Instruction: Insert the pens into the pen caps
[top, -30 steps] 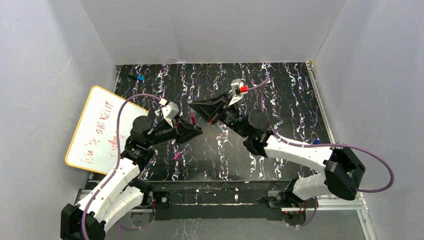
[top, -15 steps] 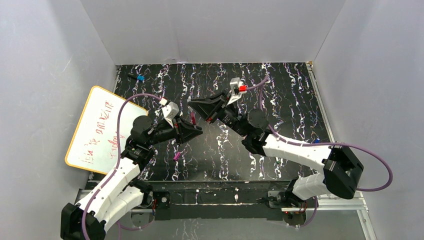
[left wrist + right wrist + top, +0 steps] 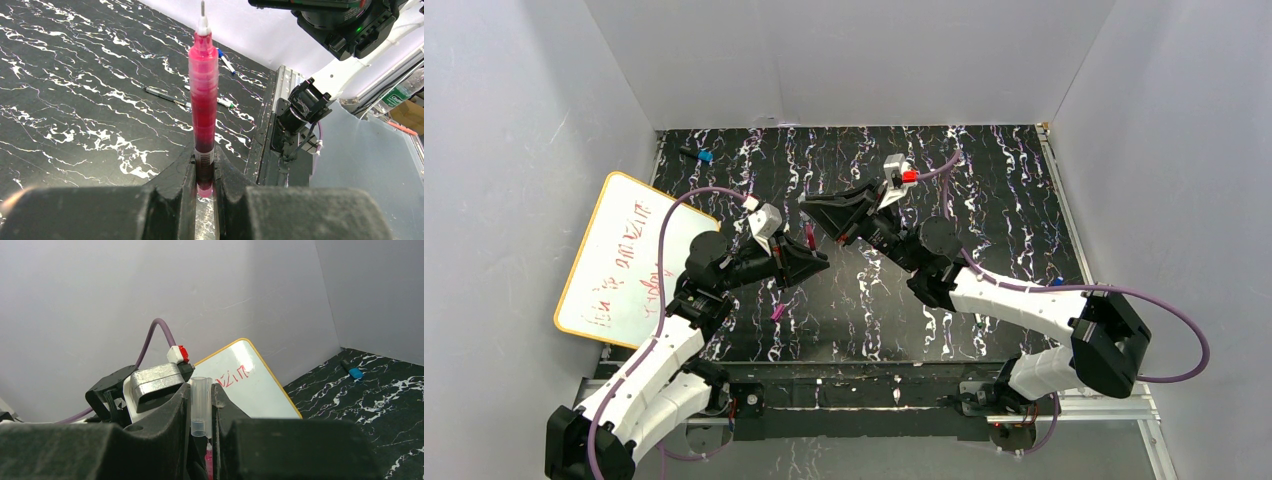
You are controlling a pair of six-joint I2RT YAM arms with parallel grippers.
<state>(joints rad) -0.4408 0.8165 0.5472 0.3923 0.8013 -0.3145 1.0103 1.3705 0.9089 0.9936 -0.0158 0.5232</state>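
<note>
From above, your left claw point(image 3: 814, 262) is clamped on the pink pen point(image 3: 809, 236), with the right claw point(image 3: 816, 208) just at its 12 o'clock, tips nearly meeting. A magenta cap point(image 3: 777, 312) lies loose on the table point(image 3: 984, 180) at the left claw's 7 o'clock.

Left wrist: the jaws pinch the pen's lower barrel, nib up and bare (no cap on it). A dark pen point(image 3: 161, 94) and a green-ended pen point(image 3: 220, 102) lie at 11 and 1 o'clock, apparently uncapped.

Right wrist: that claw grips a clear cap point(image 3: 199, 407), with pink showing just below at 6 o'clock. By my read nothing's capped yet: the first pair is lined up, not seated.
</note>
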